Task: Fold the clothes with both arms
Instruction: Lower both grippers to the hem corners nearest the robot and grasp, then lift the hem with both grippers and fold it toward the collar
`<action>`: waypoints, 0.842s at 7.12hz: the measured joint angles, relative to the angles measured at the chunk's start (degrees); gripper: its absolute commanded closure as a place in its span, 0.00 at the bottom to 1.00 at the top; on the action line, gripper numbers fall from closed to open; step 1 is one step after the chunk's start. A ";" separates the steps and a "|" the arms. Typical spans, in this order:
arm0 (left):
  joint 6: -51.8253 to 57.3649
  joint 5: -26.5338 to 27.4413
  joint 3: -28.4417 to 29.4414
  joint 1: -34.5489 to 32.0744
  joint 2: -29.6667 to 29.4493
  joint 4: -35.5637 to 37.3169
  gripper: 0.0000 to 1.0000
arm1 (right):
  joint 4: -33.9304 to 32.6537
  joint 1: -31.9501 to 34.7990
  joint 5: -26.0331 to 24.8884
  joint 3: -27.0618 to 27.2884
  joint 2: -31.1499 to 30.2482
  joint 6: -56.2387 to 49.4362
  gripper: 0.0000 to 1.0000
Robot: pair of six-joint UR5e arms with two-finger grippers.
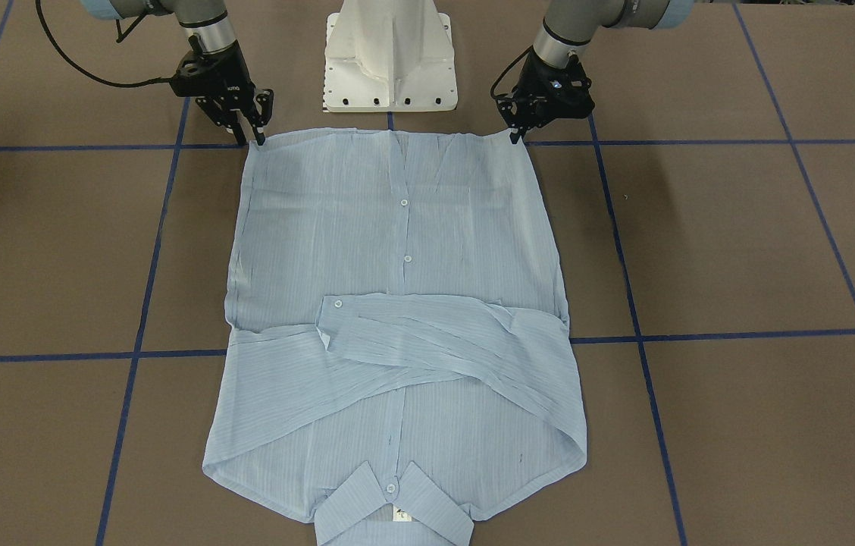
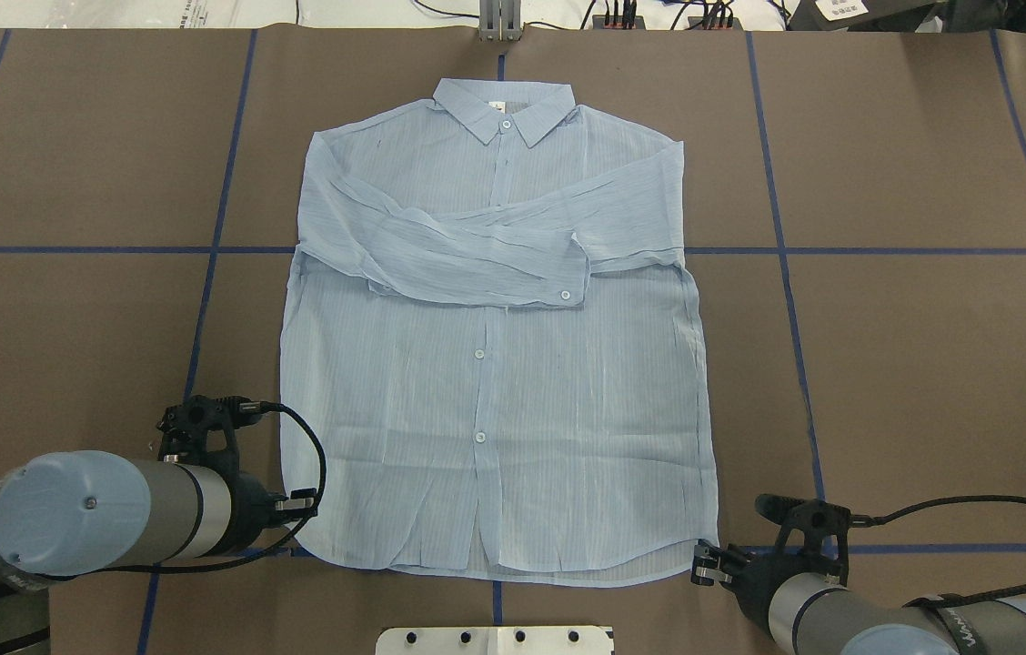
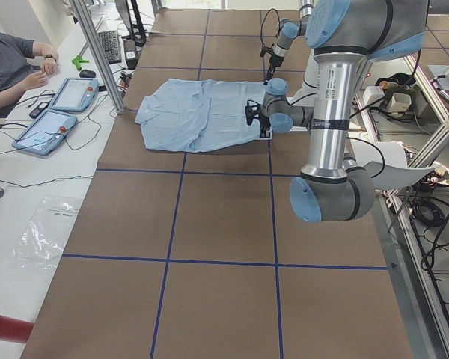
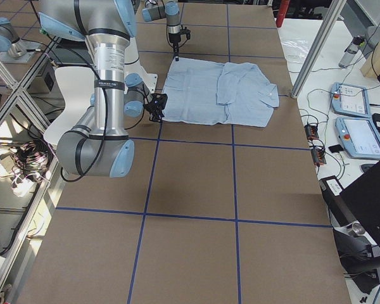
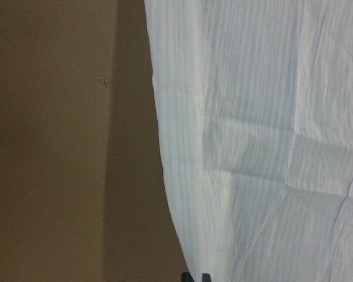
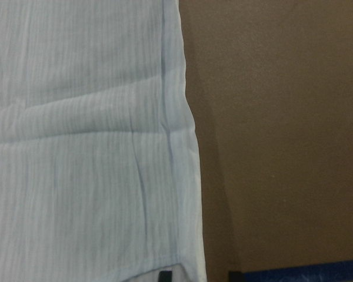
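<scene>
The shirt lies flat and buttoned on the worktop, front up. Seen from overhead, the collar is at 12 o'clock, the hem at 6 o'clock nearest the robot, and both sleeves are crossed over the chest.

The right tool is at the hem's 5 o'clock corner. Its jaws stand apart, with the side seam running between them in the wrist view. The left tool is at the 7 o'clock corner. Its tips look close together right at the cloth's edge, but I cannot tell whether they have pinched it.

The fabric looks thin and very light — limp, with no stiffness of its own, so it should drape and sag between two held points. It will probably slide easily over the smooth worktop and drag along if only one corner is lifted.

The stitched hem corners seem the best hold, being doubled cloth. A shallow bite there could slip, or catch only the top layer. Lifting both corners evenly toward 12 o'clock should keep the crossed sleeves from shifting.
</scene>
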 measured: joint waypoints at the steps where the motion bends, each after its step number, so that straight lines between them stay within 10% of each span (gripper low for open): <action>1: 0.00 0.00 0.00 0.00 0.00 0.00 1.00 | -0.02 -0.17 -0.43 -0.27 0.22 -0.08 1.00; 6: 0.04 -1.31 -1.95 0.14 0.03 0.38 1.00 | -9.63 1.14 1.11 6.13 1.98 -0.28 1.00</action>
